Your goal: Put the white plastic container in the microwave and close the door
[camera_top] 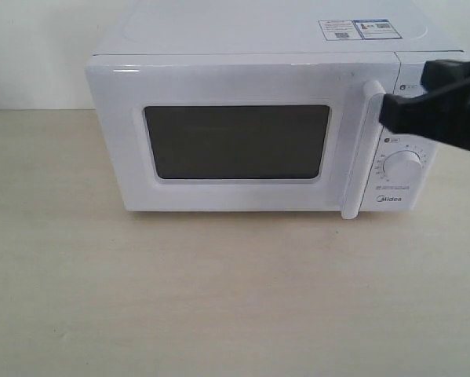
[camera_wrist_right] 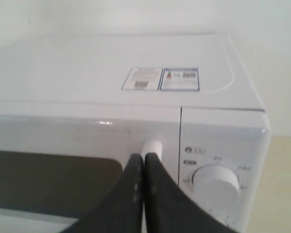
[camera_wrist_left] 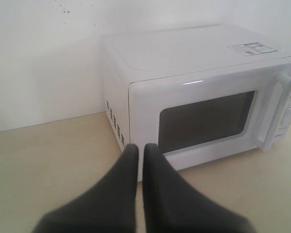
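Note:
The white microwave (camera_top: pixel 242 35) stands at the back of the table with its door (camera_top: pixel 235 141) shut flat against the body, dark window facing me. The vertical white bar handle (camera_top: pixel 358 149) runs down the door's right side. My right gripper (camera_top: pixel 388 110) comes in from the right, shut and holding nothing. Its tips (camera_wrist_right: pixel 144 158) are right at the top end of the handle (camera_wrist_right: pixel 152 145); I cannot tell whether they touch it. My left gripper (camera_wrist_left: pixel 139 148) is shut and empty, high over the table in front of the microwave's (camera_wrist_left: pixel 194 92) left corner. The white plastic container is out of view.
A round white knob (camera_top: pixel 402 167) and the control panel lie just under my right gripper. Sticker labels (camera_top: pixel 356 29) sit on the microwave's top. Pale wooden table (camera_top: pixel 219 298) stretches in front; a white wall (camera_wrist_left: pixel 43 58) stands behind.

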Action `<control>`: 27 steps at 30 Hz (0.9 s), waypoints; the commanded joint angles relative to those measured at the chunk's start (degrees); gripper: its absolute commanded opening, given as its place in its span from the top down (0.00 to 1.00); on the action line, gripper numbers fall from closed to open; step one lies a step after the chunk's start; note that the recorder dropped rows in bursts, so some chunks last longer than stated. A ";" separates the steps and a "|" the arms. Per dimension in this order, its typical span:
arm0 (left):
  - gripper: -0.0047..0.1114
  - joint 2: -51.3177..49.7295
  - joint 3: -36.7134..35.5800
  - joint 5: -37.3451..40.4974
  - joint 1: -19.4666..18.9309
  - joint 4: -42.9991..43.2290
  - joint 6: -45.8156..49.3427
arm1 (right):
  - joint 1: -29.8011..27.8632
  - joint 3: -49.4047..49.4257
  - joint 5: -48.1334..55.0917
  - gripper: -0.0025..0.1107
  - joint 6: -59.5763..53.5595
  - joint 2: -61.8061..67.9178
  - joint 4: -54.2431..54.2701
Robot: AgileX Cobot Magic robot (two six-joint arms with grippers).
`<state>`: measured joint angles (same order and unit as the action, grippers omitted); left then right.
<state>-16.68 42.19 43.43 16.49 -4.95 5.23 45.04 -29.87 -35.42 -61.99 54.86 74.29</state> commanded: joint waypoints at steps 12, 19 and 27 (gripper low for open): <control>0.92 0.28 -0.42 0.10 0.13 0.00 -0.49 | -24.00 14.67 15.53 0.98 -5.98 -34.79 1.23; 0.92 0.28 -0.42 0.10 0.13 0.00 -0.49 | -40.49 19.22 28.28 0.98 -5.98 -41.90 1.23; 0.92 0.28 -0.42 0.10 0.13 0.00 -0.49 | -40.49 19.58 32.29 0.98 -4.01 -43.13 -5.32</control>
<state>-16.68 42.19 43.43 16.49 -4.95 5.23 4.71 -10.75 -4.85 -68.07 12.54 73.75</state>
